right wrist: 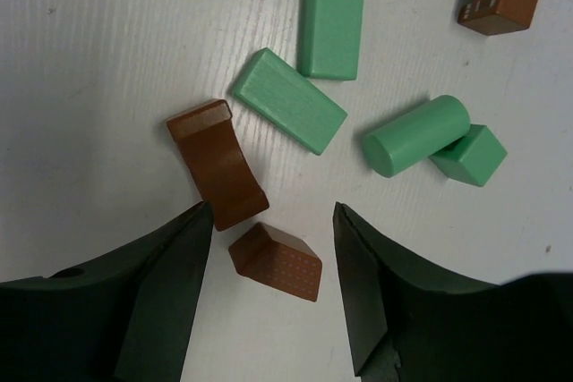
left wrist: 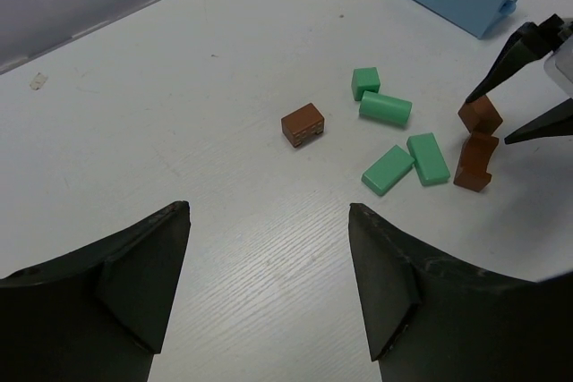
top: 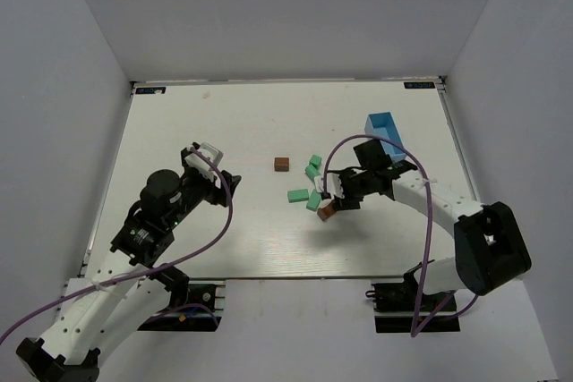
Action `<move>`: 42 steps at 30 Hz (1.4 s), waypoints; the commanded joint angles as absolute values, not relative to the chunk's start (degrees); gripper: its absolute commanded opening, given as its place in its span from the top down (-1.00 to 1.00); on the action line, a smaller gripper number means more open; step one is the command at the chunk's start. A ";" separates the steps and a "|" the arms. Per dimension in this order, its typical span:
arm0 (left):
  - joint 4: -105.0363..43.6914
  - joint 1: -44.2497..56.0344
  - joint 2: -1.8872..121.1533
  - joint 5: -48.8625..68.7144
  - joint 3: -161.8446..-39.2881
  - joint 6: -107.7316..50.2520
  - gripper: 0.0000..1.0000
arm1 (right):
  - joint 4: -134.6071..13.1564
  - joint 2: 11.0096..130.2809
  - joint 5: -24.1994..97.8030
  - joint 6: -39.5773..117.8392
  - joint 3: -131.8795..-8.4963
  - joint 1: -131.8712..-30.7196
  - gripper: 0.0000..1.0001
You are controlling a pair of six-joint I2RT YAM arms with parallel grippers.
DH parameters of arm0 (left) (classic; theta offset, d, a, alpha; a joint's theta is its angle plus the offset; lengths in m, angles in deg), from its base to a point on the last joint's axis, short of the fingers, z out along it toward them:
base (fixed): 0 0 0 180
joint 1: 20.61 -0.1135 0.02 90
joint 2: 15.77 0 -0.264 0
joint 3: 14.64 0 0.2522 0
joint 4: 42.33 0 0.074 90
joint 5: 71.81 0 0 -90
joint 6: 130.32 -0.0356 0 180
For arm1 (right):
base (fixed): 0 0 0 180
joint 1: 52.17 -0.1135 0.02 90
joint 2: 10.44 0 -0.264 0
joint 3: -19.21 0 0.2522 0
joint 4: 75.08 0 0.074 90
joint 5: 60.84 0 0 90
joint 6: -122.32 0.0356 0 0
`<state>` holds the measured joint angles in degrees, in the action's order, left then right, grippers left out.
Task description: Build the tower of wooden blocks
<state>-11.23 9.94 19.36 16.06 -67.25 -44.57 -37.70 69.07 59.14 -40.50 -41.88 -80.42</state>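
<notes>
My right jaws stand apart, straddling a brown wedge (right wrist: 276, 261) without gripping it. A brown arch (right wrist: 218, 163) lies just beside it. Four green blocks (right wrist: 288, 100) lie scattered just left and far of these on the worktop (top: 224, 131), and a brown block (top: 281, 164) sits further left. My left jaws hang apart at near left, holding nothing.

No legible text in any view. Far-left sticker (top: 149, 90) and far-right sticker (top: 421, 85), on the far edge of the table (top: 233, 239), were too small to read.
</notes>
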 commanded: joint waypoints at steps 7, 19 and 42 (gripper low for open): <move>-11.17 9.72 18.68 15.55 -67.86 -44.89 -0.63 | -37.23 69.90 56.42 -42.84 -42.72 -80.03 -0.10; -11.17 9.72 19.21 15.02 -67.86 -45.42 -0.63 | -50.68 71.04 53.92 -13.48 -47.64 -80.38 -0.08; -11.17 9.72 19.21 14.50 -67.86 -45.42 -0.65 | -38.39 92.48 42.79 7.97 -68.73 -86.36 0.12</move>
